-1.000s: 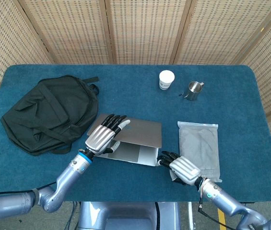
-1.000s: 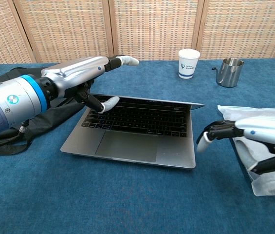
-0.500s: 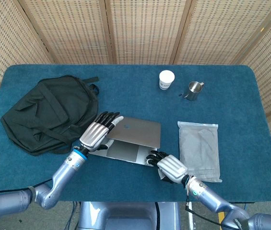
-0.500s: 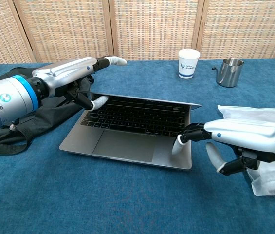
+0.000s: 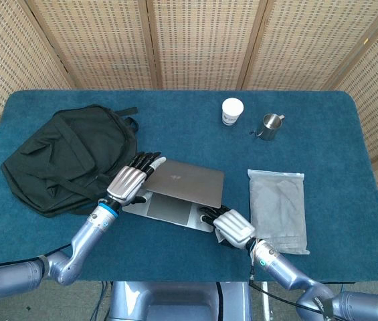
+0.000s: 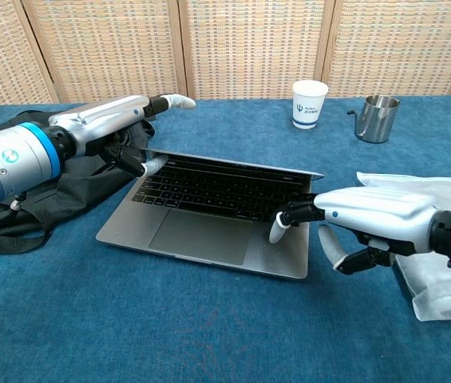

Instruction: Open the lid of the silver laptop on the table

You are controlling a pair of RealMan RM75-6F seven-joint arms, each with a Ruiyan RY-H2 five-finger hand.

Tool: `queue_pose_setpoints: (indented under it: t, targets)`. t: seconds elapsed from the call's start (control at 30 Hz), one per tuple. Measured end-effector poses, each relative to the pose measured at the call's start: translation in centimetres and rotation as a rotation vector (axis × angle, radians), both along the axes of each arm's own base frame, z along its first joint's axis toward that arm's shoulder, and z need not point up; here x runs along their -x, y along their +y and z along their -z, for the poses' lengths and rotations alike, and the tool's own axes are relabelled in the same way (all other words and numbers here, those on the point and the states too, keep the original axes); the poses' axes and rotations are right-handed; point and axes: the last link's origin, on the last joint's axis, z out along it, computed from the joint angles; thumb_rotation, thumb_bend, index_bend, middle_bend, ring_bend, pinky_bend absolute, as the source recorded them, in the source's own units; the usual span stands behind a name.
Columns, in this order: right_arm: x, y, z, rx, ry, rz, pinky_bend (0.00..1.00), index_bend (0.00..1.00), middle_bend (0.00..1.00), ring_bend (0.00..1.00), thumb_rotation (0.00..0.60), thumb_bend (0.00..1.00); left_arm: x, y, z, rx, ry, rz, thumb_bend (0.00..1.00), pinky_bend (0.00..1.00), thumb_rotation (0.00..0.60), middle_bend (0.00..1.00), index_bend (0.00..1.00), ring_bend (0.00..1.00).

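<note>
Silver laptop [image 6: 209, 231], black backpack [image 5: 61, 157], blue tablecloth [image 5: 175, 114], white cup [image 5: 232, 110]

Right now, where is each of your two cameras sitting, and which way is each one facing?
Head view: mounted high, looking steeply down on the blue table, with the laptop near the middle; both forearms, the left hand and the right hand show.
Chest view: mounted at chest height above the near table edge, looking forward and slanting down over the laptop toward the wicker screen; the same two hands show, large.
Shared: laptop, black backpack, paper cup, metal cup, grey pouch.
</note>
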Motion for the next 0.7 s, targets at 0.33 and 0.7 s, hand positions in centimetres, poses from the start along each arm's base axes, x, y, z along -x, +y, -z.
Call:
queue_pose_setpoints:
  t: [0.33, 0.7]
  targets:
    - [0.4, 0.3, 1.9, 0.002, 0.13, -0.069, 0.15, 0.17, 0.04, 0.0, 0.6, 1.0, 0.8, 0.1, -0.8, -0.006, -0.013, -0.012, 0.52, 0.0, 0.6, 0.0, 0.0, 0.0]
    - [1.1, 0.7, 2.6, 0.013, 0.24, -0.119, 0.15, 0.17, 0.04, 0.0, 0.6, 1.0, 1.1, 0.3, -1.0, -0.007, -0.016, -0.01, 0.52, 0.0, 0.6, 0.0, 0.0, 0.0]
